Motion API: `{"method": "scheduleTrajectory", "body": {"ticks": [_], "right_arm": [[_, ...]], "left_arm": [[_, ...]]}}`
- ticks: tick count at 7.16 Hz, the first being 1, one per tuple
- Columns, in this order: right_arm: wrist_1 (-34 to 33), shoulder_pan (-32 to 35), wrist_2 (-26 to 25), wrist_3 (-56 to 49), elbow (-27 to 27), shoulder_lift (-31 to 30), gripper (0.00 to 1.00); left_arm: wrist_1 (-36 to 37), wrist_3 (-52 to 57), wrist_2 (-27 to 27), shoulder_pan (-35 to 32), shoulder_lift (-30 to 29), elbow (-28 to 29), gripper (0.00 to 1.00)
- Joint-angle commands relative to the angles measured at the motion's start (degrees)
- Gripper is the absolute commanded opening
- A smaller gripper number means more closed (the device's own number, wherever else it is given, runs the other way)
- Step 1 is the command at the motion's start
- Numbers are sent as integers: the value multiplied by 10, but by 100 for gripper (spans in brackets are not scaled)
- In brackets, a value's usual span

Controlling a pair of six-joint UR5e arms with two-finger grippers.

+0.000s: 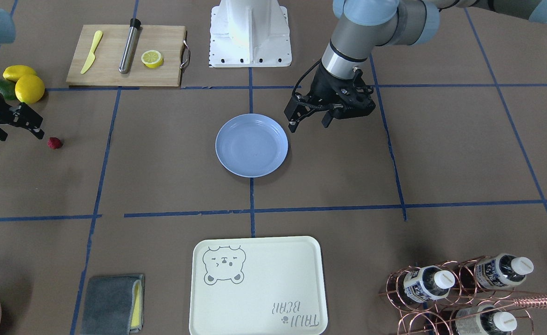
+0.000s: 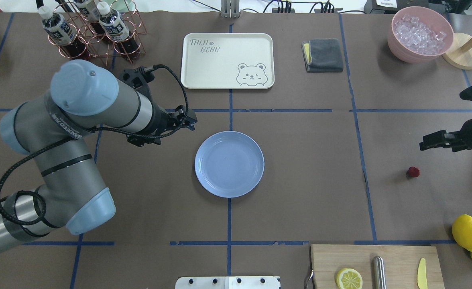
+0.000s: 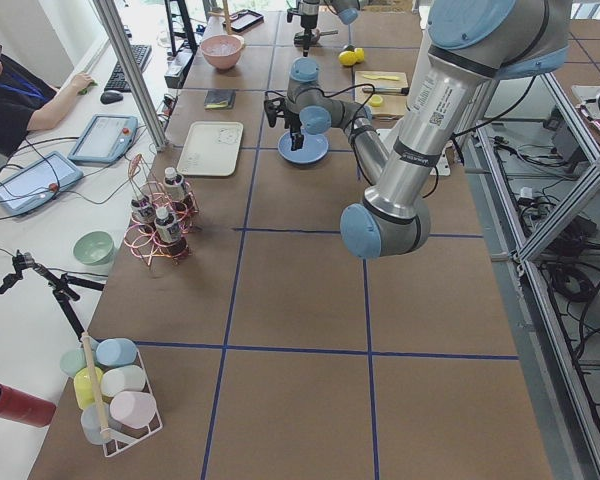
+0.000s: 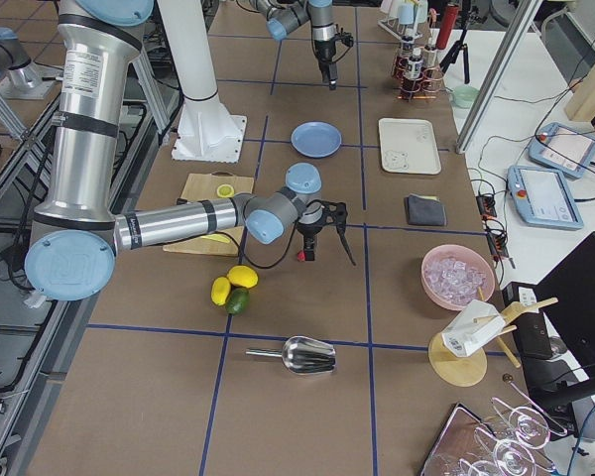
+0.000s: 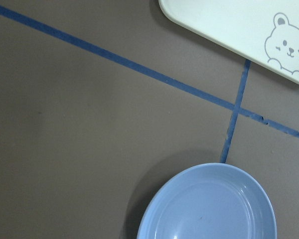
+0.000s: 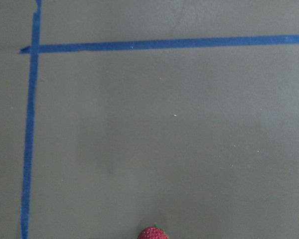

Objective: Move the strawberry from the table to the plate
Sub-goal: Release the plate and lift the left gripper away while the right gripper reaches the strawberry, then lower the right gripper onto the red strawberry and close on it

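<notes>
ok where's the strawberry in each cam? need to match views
Front-facing: strawberry at far left, mid-height.
Overhead: far right, just below mid-height.
Exterior left: too small to tell.
Exterior right: red speck near centre, above the lemons.
Left wrist: not in it.
Right wrist: bottom edge, cut off.
Landmark: the lemons lie near it in front-facing, overhead and exterior right.

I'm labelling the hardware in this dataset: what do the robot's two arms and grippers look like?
Both the left arm and right arm are silver-grey tubes with light-blue joint caps and black rings. A black cable loops along the left arm, which carries a lettered band. The left gripper and right gripper are black, with two slim fingers each.
</notes>
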Motion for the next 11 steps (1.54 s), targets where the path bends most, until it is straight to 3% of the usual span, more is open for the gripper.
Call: {"method": "scheduleTrajectory", "body": {"ticks": [1,7,9,11], "right_arm": [[111,-50,-23,64,-62,1,100],[109,-90,-44,65,-57,-1,99],[109,-89,-42,65,-54,-2,74],[109,-88,-42,65,-44,-8,62]], "left_arm": [[39,35,-1,-40,3,-24,100],[40,37,-1,-40,4,-24,100],[40,37,-2,-40,4,-23,100],[40,37,-2,-40,4,-23,100]]}}
